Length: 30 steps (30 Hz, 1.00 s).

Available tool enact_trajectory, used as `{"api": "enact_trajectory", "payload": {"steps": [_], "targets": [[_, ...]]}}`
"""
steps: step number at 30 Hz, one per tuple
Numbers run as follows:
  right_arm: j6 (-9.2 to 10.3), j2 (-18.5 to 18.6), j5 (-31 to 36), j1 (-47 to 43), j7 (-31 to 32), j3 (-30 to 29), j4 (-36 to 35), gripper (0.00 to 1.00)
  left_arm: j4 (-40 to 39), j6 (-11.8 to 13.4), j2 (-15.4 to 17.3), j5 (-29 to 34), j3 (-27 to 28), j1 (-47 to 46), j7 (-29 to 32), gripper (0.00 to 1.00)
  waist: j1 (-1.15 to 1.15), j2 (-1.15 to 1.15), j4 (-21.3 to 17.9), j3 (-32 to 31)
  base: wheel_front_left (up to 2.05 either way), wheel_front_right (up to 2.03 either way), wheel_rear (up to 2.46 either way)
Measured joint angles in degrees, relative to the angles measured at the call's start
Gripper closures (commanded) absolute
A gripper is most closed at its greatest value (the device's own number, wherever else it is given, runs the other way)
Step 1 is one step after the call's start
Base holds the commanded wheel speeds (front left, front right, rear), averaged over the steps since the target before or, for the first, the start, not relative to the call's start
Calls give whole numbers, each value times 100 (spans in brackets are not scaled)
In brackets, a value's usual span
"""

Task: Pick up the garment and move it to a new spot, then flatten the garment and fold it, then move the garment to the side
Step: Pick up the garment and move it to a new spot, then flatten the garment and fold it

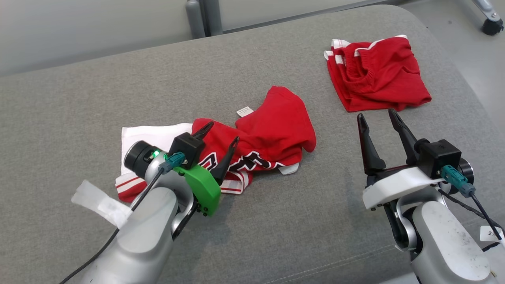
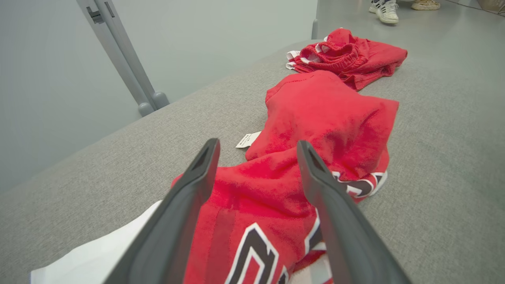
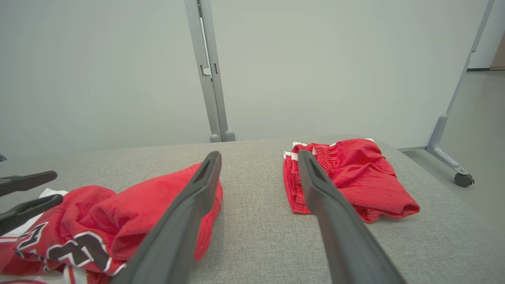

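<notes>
Left fingers (image 1: 228, 156) are spread over the lower-left end of the crumpled red jersey (image 1: 276, 126) at mid-frame, and I see nothing pinched. Right fingers (image 1: 367, 148) are spread too, at lower right, apart from it.

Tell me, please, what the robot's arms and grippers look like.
The left forearm and right forearm are silver-grey, the right speckled with scuffs. The left gripper and right gripper each have two long, dark, tapering fingers, a black camera block and a teal connector with a black cable. The left mount is a green bracket, the right a white bracket. White tape sticks to the left cable.
</notes>
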<state>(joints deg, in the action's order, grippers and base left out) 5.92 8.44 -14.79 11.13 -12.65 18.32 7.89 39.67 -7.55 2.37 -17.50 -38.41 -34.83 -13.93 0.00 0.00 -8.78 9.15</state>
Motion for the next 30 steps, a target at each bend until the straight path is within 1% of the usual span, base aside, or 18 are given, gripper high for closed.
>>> {"api": "enact_trajectory", "payload": {"steps": [2,6,11,16,19,23,27,30], "targets": [[1,21,-3,-20,-1,-38,9,0,-49,8,0,-63,134,103,-1,0,0,0,94,-52,0,0,0],[23,22,-52,-124,-1,-65,51,0,-101,156,-1,-349,435,350,-29,0,0,0,289,-159,0,0,0],[13,14,-140,-138,0,-20,81,0,-111,249,8,-683,750,752,-31,0,0,0,518,-286,0,0,0],[-137,24,-198,-127,121,85,202,0,-127,391,109,-797,1037,1045,-32,0,0,0,657,-370,0,0,0],[-187,114,-240,-79,232,51,291,0,-154,466,94,-929,1096,1190,-32,0,0,0,712,-355,0,0,0],[-238,280,-238,81,324,-16,472,0,-124,487,58,-1032,1156,1352,-32,0,0,0,816,-302,0,0,0],[-281,275,-238,252,370,-19,525,0,-12,489,59,-1117,1238,1440,-32,0,0,0,940,-242,0,0,0],[-343,215,-240,318,372,52,578,0,49,489,53,-1417,1444,1475,-32,0,0,0,1009,-192,0,0,0]]}}
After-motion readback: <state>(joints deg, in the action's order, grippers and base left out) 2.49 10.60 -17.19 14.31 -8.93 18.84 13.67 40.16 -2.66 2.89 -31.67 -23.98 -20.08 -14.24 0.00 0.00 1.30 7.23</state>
